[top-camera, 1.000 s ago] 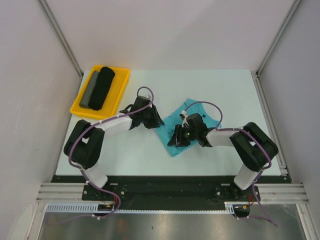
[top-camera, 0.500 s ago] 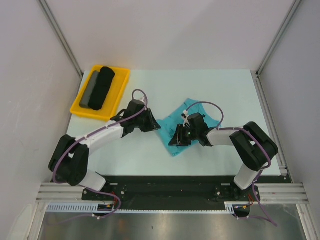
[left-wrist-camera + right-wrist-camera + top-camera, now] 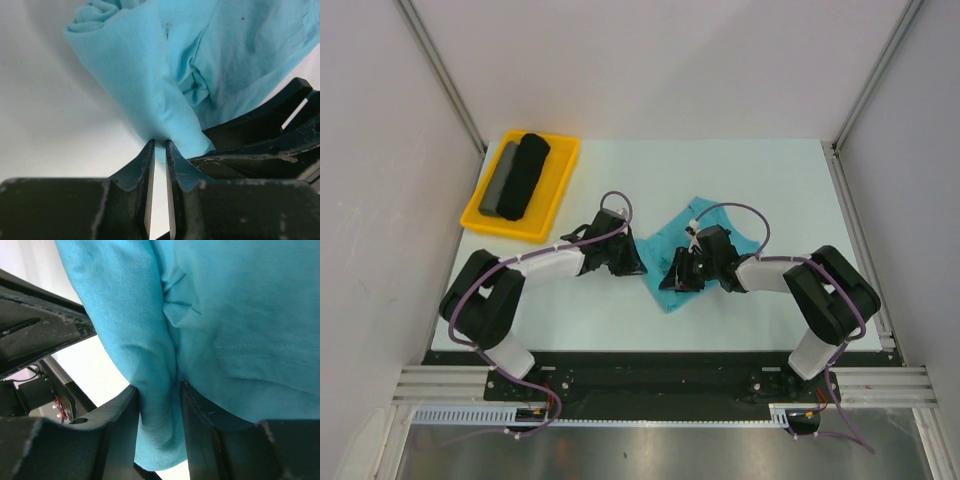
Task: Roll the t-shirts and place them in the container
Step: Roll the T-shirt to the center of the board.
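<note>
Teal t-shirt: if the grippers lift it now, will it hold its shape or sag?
Probably sags: the t-shirt bunches into soft folds where the right gripper pinches it. Likely thin and light, since a whole fold fits inside the right gripper. Loosely rolled, it may well unravel.

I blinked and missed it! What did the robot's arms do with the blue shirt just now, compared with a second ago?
The left hand moved a little nearer the robot's bases, onto the t-shirt, and squeezed shut on its rolled left edge. The right hand kept pinching a fold of the shirt in about the same spot. The yellow tray, with the black roll and grey roll in it, did not move.
</note>
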Controlling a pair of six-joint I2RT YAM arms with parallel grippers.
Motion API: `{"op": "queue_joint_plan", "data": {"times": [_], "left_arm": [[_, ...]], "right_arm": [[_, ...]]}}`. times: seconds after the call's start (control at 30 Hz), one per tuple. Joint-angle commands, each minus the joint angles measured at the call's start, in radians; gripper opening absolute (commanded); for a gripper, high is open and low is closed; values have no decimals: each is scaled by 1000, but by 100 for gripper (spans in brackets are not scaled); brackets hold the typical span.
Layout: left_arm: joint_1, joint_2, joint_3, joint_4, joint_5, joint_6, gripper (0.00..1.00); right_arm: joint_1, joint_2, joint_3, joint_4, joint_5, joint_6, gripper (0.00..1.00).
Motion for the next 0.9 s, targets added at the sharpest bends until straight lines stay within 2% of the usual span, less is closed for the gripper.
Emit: {"op": "queue_joint_plan", "data": {"times": [0.0,0.3,0.53,0.7,0.87], "left_arm": [[-8,38,87,31,-6,-1,19],[-21,95,164,-18,-27,11,19],[-25,147,210,-39,-29,16,20],[-34,181,254,-44,-27,14,20],[-39,202,287,-58,-29,13,20]], "right_arm": [[-12,-53,-11,-71,81,-16,43],[27,-159,-9,-180,236,-72,53],[94,-268,-6,-292,391,-107,56],[232,-334,26,-348,608,-165,50],[381,-299,112,-421,812,-257,50]]}}
